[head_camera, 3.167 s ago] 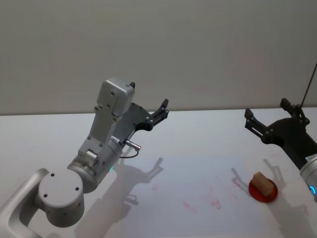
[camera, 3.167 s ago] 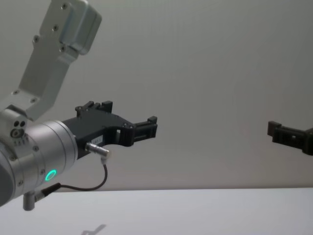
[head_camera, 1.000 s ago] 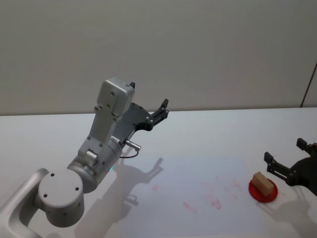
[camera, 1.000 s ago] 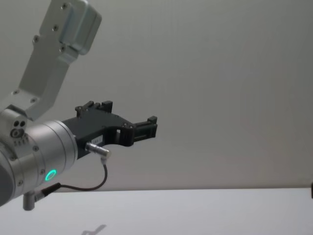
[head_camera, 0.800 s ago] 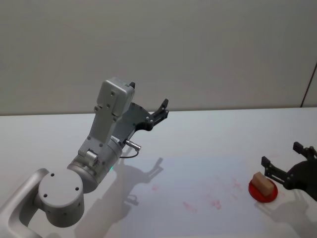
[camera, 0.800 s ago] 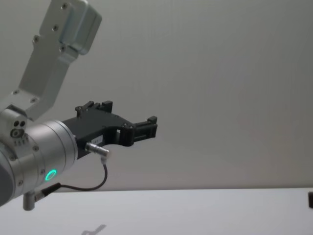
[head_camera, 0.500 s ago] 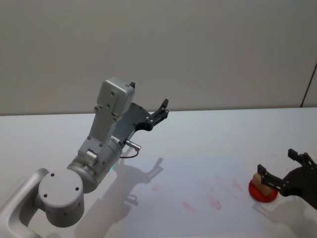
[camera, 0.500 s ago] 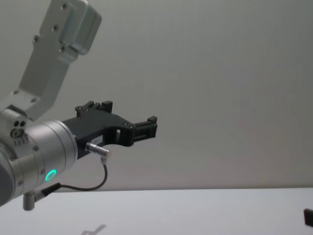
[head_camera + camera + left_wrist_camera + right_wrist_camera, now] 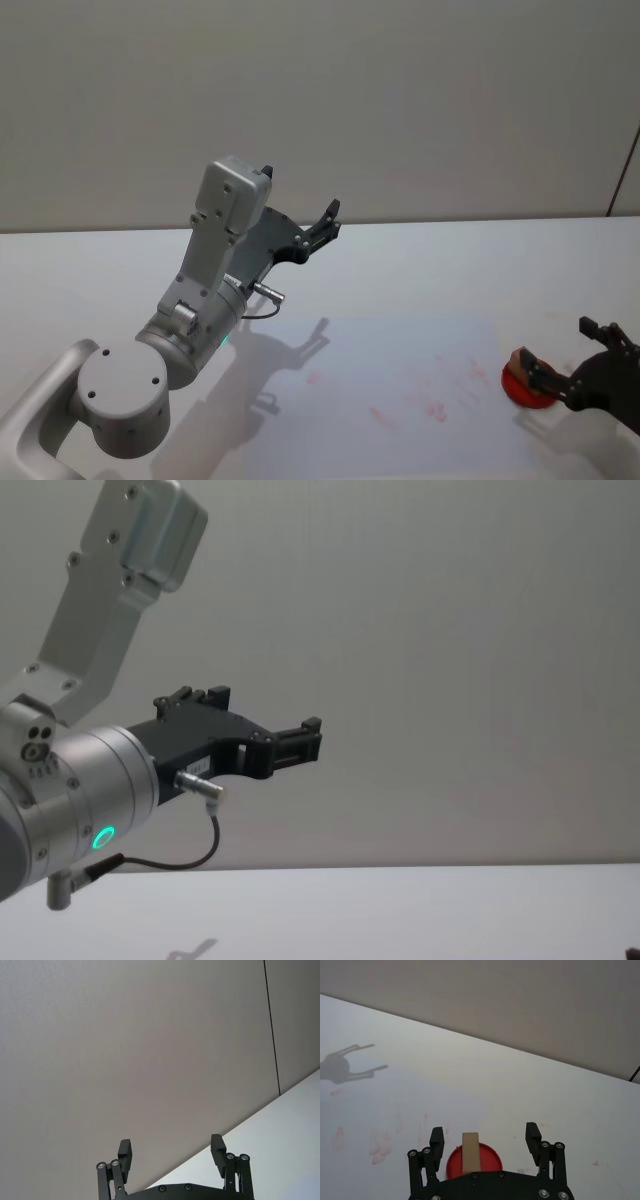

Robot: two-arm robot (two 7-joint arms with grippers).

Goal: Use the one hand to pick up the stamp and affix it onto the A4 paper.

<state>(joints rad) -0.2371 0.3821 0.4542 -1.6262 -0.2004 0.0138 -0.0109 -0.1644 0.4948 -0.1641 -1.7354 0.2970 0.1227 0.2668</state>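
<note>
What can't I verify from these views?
- Lower end of the stamp, near half of the red pad: right wrist view, behind the right gripper.
- Most of the stamp: head view, behind jaws.
- Paper's near edge: head view, cut by the frame.
Left gripper is parked, raised.

White table [image 9: 430, 265] w/ A4 paper [image 9: 400, 345], red disc [image 9: 519, 392] by its right edge.

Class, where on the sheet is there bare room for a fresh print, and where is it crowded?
Bare: the A4 paper's far strip and its near left corner. Crowded: the right half's red prints, beside the ink pad where the open right gripper nears the stamp.
</note>
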